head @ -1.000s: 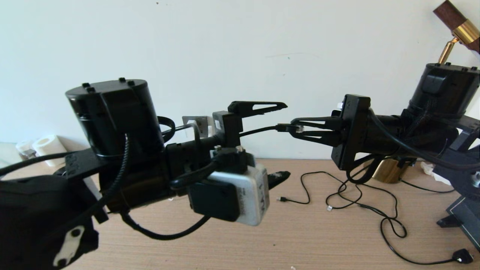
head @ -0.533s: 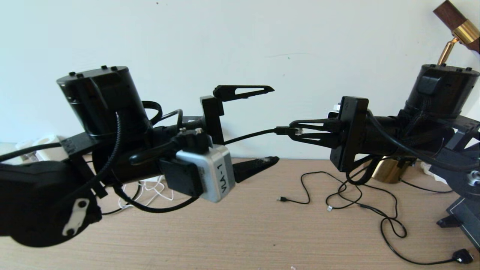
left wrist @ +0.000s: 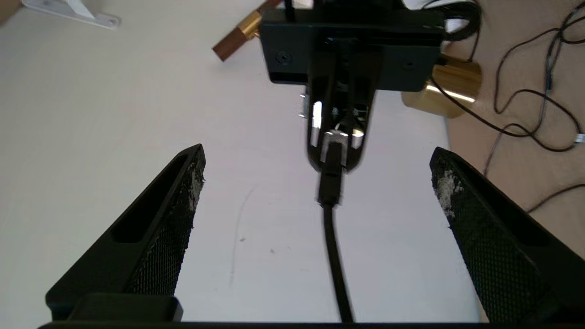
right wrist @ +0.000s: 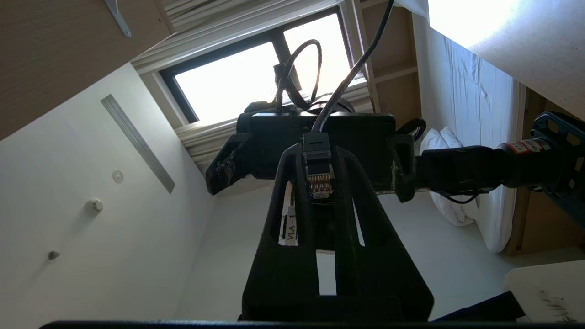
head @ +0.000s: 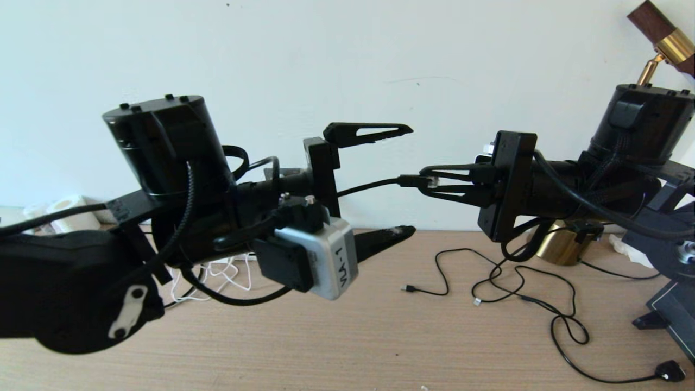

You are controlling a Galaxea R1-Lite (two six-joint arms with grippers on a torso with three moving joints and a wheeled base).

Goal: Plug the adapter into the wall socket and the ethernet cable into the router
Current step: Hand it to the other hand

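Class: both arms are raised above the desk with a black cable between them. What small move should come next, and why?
Probably close the open left hand around the ethernet cable. The right hand is already shut on its plug, while the left fingers stand wide on either side, touching nothing. The router is not in view.

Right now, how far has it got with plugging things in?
Nothing visibly plugged in yet: neither router nor wall socket shows in these views. In hand: the right pincer is shut on the ethernet cable at its plug, held in mid-air. The left pincer is open around the cable, not gripping. Left: seating that plug in the router, plus the adapter, which is not in view.
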